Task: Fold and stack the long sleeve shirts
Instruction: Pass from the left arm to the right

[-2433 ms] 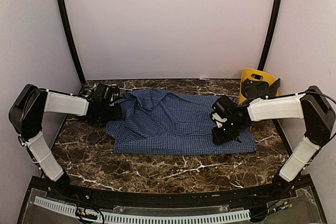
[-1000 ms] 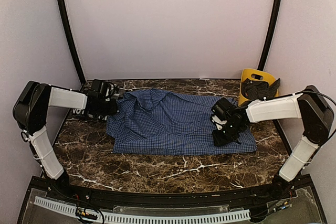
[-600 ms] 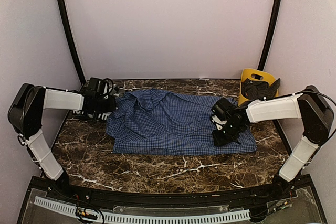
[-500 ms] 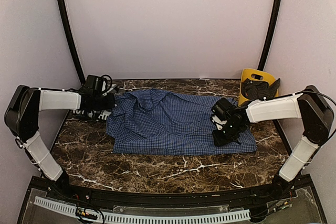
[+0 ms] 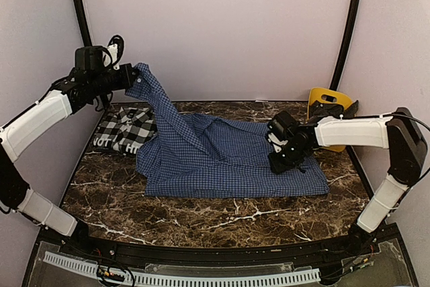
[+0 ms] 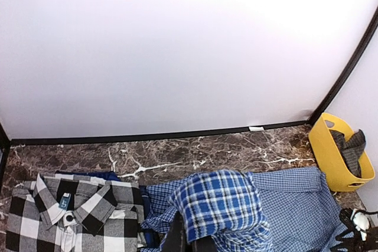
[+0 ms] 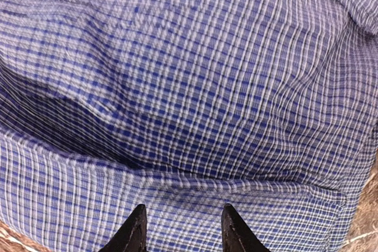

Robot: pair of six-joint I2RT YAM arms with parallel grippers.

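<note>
Shirt [image 5: 222,159] newly aloft (in left gripper [image 5: 132,77])

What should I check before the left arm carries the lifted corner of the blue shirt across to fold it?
1. Left pincer shut on the blue shirt corner: ok.
2. Right pincer over the shirt's right side, jaws apart: ok.
3. Right pincer pressing the cloth down: cannot tell.
4. Plaid shirt clear of the blue shirt: not ok, edges meet.
5. Blue shirt flat: not ok, creased in the middle.
</note>
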